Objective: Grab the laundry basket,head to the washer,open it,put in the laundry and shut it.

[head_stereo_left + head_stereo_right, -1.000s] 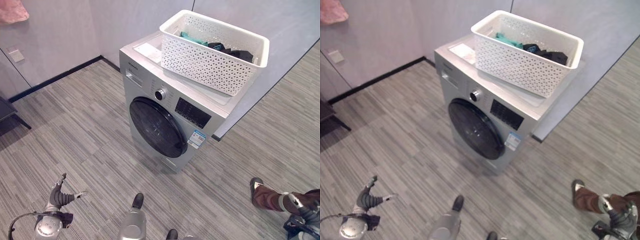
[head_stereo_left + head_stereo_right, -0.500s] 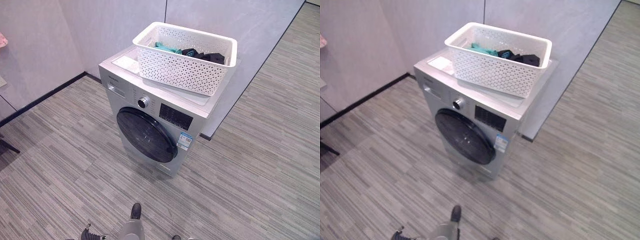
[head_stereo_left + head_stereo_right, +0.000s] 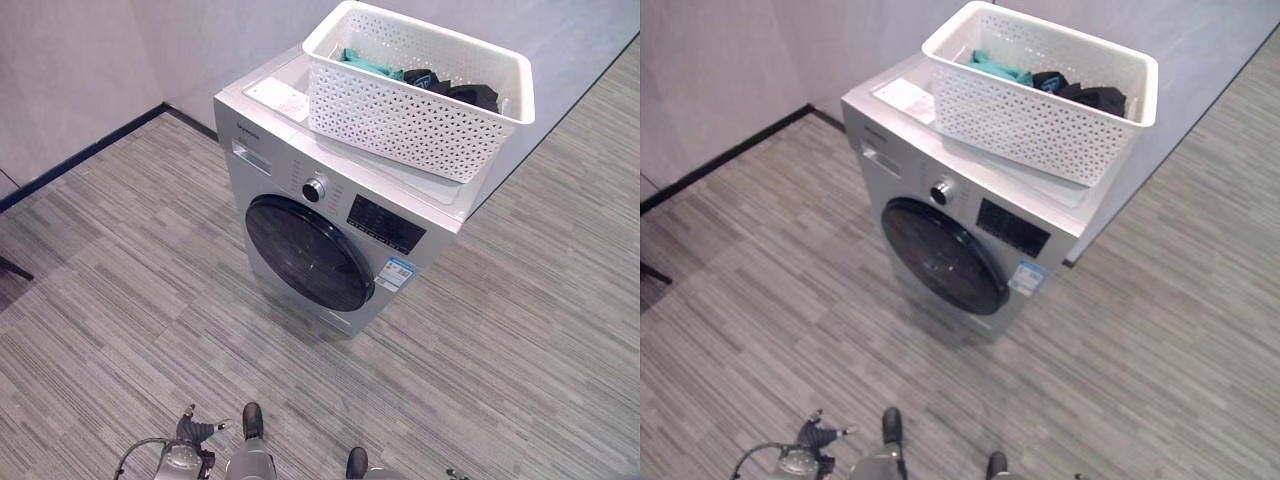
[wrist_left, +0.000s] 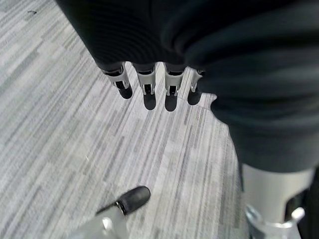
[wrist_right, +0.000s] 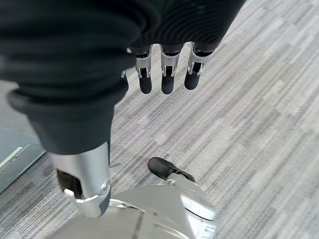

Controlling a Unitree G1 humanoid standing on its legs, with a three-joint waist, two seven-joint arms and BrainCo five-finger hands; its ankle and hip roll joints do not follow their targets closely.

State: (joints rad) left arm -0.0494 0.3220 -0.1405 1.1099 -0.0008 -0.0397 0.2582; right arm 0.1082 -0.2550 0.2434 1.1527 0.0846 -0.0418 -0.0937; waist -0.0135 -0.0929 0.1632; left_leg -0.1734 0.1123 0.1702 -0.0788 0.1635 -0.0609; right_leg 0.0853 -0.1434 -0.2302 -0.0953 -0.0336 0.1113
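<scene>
A white perforated laundry basket (image 3: 420, 95) stands on top of the silver washer (image 3: 300, 150), and teal and black laundry (image 3: 430, 80) lies inside it. The washer's round dark door (image 3: 308, 252) is closed, with a knob (image 3: 315, 189) above it. My left hand (image 3: 195, 432) hangs low near the floor, well short of the washer; its fingers (image 4: 169, 92) are straight and hold nothing. My right hand (image 5: 167, 74) also hangs over the floor with straight, empty fingers.
Grey walls with a black skirting board (image 3: 80, 160) run behind and left of the washer. A white sheet (image 3: 272, 97) lies on the washer top beside the basket. A dark furniture leg (image 3: 10, 268) shows at the left edge. Striped grey floor (image 3: 520, 330) surrounds the washer.
The camera has shifted, so the washer and basket sit differently in the picture, but the basket has stayed on the washer. Both hands have dropped lower towards the bottom edge.
</scene>
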